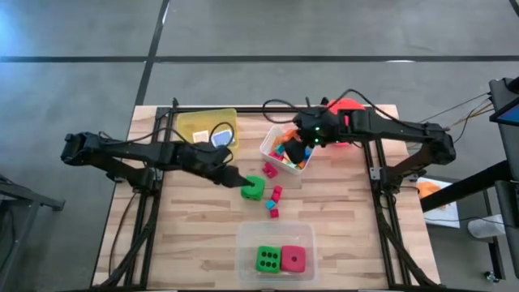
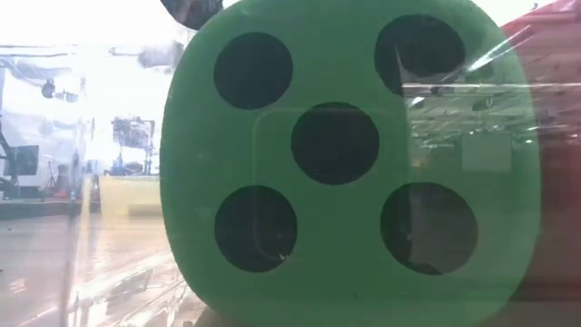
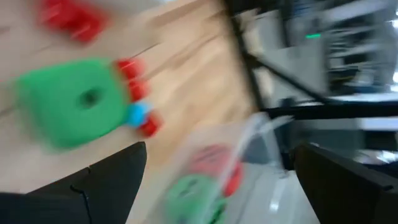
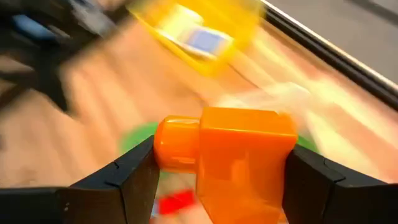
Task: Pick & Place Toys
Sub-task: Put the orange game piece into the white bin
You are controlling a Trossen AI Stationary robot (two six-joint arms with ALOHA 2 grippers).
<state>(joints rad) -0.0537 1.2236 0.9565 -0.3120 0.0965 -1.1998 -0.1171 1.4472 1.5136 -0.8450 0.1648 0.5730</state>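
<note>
Risk sits with the right tool (image 4: pixel 214 180): it holds an orange block (image 4: pixel 239 163) between its fingers above the white tub (image 1: pixel 285 150) near the desk's far edge, and a loose grip could drop it outside. The left tool (image 1: pixel 240 182) stands wide open, empty, just beside a green die (image 1: pixel 254 188) mid-desk. The right wrist view shows that orange block; the high view shows it too.

A green die (image 1: pixel 253 188) is sitting mid-table beside scattered red, pink and blue blocks (image 1: pixel 274 203); green (image 1: pixel 268 259) and pink dice (image 1: pixel 293 259) are lying side by side; an orange block (image 4: pixel 239 163), apparently lifted, is hanging between dark fingers.
</note>
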